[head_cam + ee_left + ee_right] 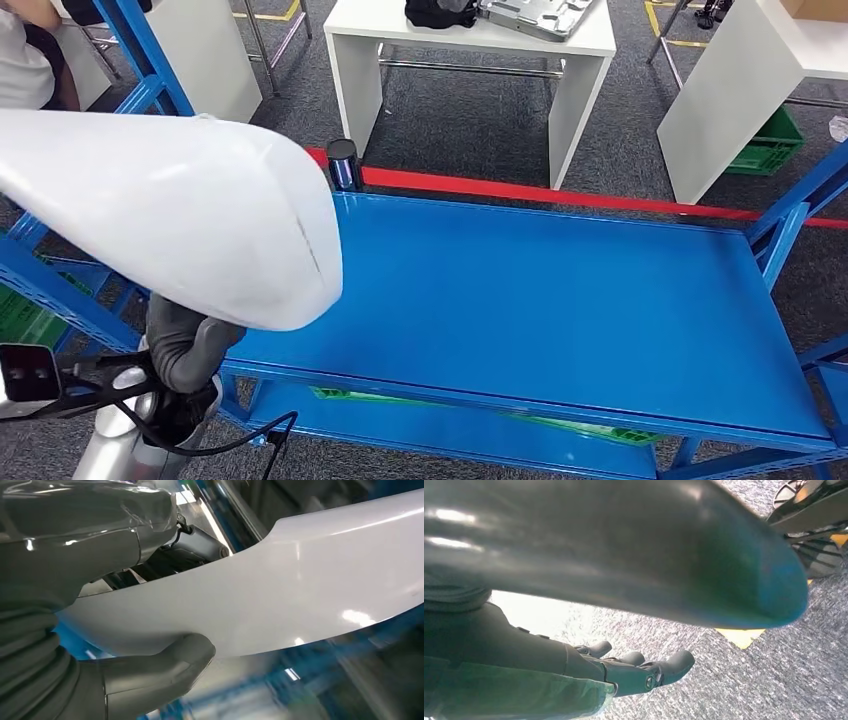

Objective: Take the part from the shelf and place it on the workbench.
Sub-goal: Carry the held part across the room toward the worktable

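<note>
The part [170, 215] is a large, smooth white curved shell, held up at the left of the head view above the left end of the blue shelf [560, 300]. My left hand [185, 345] grips its lower edge from beneath. In the left wrist view the part [300, 580] lies across the picture, with the thumb [170, 662] pressed against one face and the rest of my left hand [100, 680] behind it. My right hand [624, 672] hangs over grey carpet with its fingers straight and holds nothing.
A white workbench [470, 45] stands beyond the shelf, carrying a black item [440, 12] and a grey metal piece [540, 15]. A second white table [740, 80] is at the right, with a green crate [765, 145] under it. A red barrier belt runs above the floor. A person [25, 55] sits at the far left.
</note>
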